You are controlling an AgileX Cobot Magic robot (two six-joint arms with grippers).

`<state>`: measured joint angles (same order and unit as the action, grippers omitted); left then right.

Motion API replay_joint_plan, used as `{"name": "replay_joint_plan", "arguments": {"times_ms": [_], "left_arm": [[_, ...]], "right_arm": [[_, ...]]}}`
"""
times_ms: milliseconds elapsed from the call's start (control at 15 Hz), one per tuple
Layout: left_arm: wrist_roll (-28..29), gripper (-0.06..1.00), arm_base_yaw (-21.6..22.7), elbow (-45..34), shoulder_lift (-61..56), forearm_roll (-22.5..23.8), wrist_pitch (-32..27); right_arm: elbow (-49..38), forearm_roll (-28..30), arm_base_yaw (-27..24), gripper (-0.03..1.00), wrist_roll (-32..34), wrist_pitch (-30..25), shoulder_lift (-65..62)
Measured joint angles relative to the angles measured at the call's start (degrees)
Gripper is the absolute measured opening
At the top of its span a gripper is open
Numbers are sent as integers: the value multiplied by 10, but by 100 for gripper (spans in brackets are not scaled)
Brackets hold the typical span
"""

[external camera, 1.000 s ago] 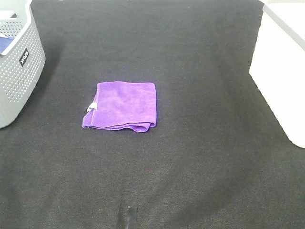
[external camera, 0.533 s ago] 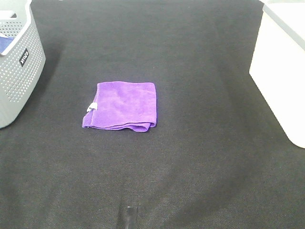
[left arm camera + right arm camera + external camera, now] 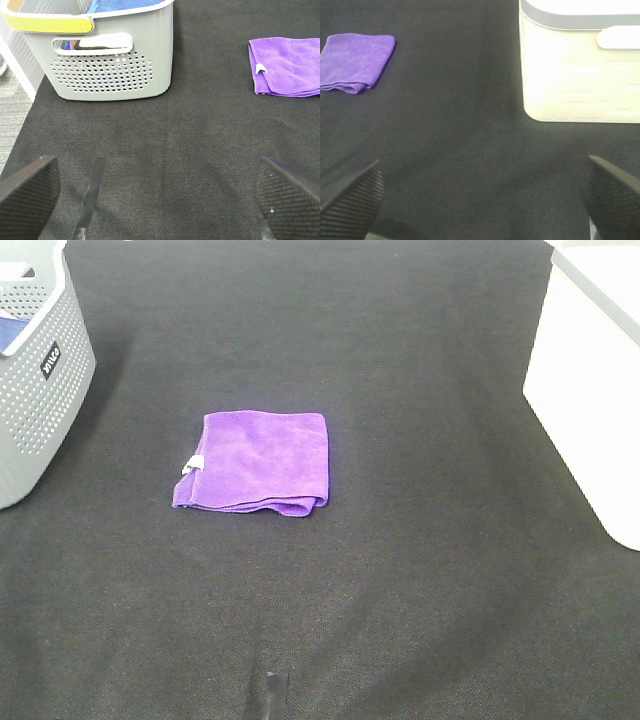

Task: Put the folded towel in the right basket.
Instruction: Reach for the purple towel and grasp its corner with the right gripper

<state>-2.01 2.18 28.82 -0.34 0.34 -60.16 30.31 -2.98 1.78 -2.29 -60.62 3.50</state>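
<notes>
The folded purple towel (image 3: pixel 254 461) lies flat on the black mat, left of centre, with a small white tag on its left edge. It also shows in the left wrist view (image 3: pixel 287 66) and in the right wrist view (image 3: pixel 356 61). The white right basket (image 3: pixel 590 380) stands at the right edge, and it shows in the right wrist view (image 3: pixel 580 60). My left gripper (image 3: pixel 157 200) is open and empty, well short of the towel. My right gripper (image 3: pixel 482 205) is open and empty, between towel and white basket. Neither arm shows in the high view.
A grey perforated basket (image 3: pixel 35 370) with blue cloth inside stands at the far left, also in the left wrist view (image 3: pixel 105 50). The black mat (image 3: pixel 400 570) covers the table. Its left edge and grey floor show in the left wrist view (image 3: pixel 15 105).
</notes>
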Motion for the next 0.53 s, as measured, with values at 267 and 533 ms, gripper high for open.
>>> {"name": "replay_joint_plan", "arguments": {"times_ms": [267,533], "left_arm": [[0,99,0,0,0,0,0],[0,99,0,0,0,0,0]], "right_arm": [[210,-26,0,98,0,-36,325],[406,-66,0,98,0,-46,591]]}}
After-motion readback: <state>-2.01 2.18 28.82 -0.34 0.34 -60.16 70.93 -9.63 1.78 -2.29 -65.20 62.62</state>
